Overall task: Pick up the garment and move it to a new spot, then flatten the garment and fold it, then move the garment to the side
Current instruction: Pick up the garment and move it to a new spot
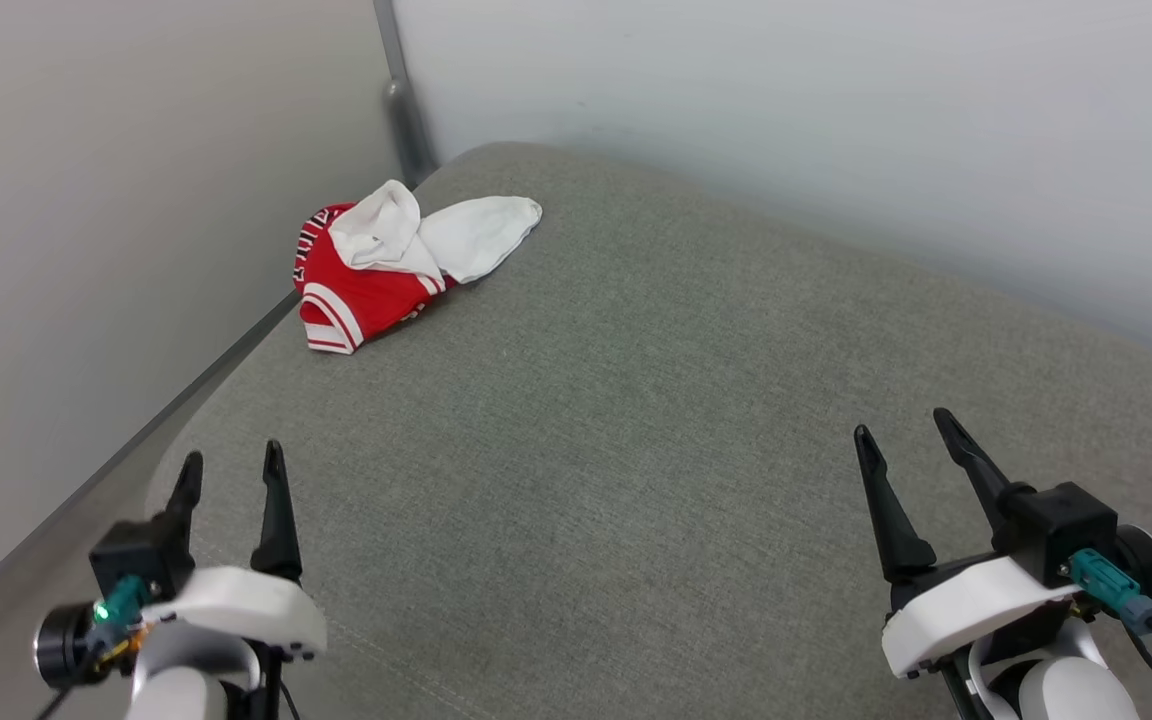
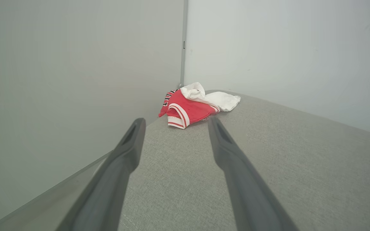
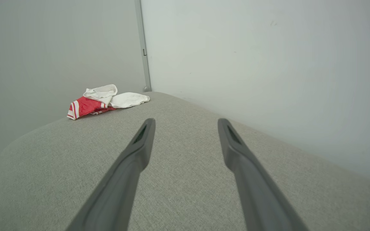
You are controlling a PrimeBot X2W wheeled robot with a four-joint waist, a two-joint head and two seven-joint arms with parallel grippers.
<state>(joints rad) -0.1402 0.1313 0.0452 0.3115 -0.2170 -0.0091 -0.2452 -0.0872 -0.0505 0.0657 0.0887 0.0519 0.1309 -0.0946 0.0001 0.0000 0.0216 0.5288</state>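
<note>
The garment (image 1: 386,265) lies in a crumpled heap at the far left corner of the cushion (image 1: 636,420), close to its left edge and near where the two walls meet beside a grey post (image 1: 406,110). The red body is bunched underneath with its striped hem turned toward the robot. The white parts are flopped over the top and trail off to the right. A bit of black-and-white lettering peeks out at the heap's far left fold.

Both arms sit back at the near side of the cushion, well apart from the heap. The left gripper (image 1: 233,452) has its fingers spread and nothing between them. The right gripper (image 1: 900,422) is the same, splayed and bare. From the left wrist the heap shows right between the two fingertips, so that arm looks lined up with it. From the right wrist it sits off to the left and farther away.

To my eye this is the very start: the pick-up has not yet begun, and flattening, folding and setting aside all wait on it. The next move calls for a long reach into that corner, most likely by the left arm, perhaps with a bend at the waist. The fingers should close on a raised fold, say the white bulge on top. The left wall (image 1: 86,250) leaves little room on that side. The bare middle of the cushion looks a fair new spot.
</note>
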